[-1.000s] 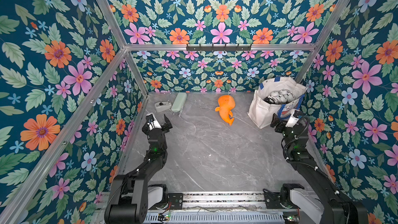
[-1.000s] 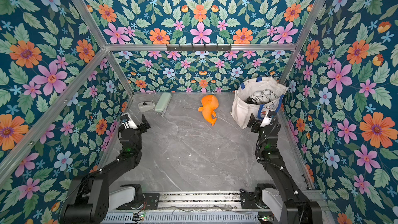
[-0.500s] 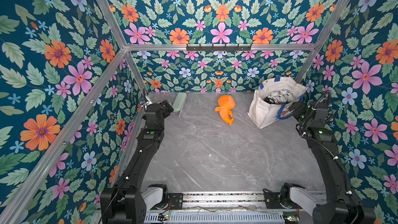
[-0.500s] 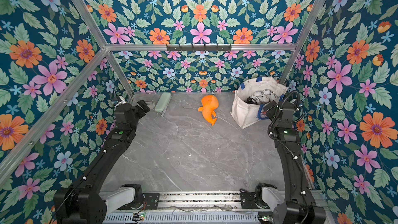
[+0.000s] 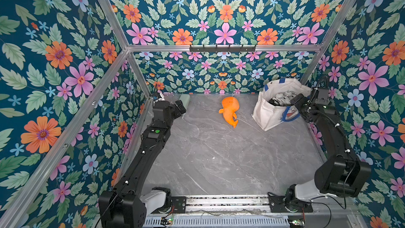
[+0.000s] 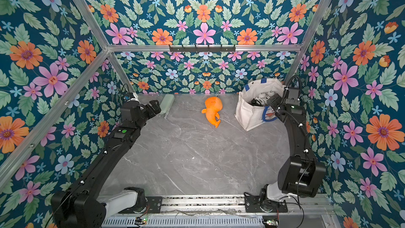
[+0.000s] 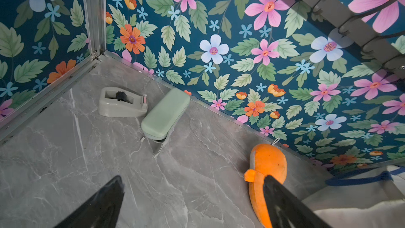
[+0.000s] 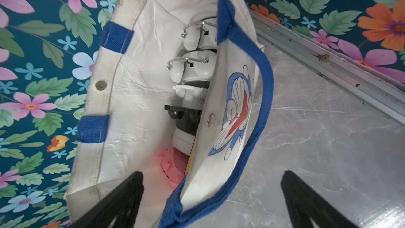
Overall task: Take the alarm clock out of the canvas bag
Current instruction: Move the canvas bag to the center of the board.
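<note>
Here, the left gripper [image 5: 180,108] hovers near the far-left corner of the tabletop [image 5: 219,161], fingers spread wide and empty; in that corner sit a grey tape dispenser [image 7: 121,103] and a pale green case [image 7: 165,112], just beside each other; an orange plush whale [image 5: 229,111] lies near the far edge's middle; the canvas bag [image 5: 266,115] stands in the far-right corner, mouth open, a white twin-bell alarm clock [image 8: 194,69] inside; the right gripper [image 8: 212,175] is at its rim, fingers wide apart, 1 over the opening, 1 outside, gripping nothing.
</note>
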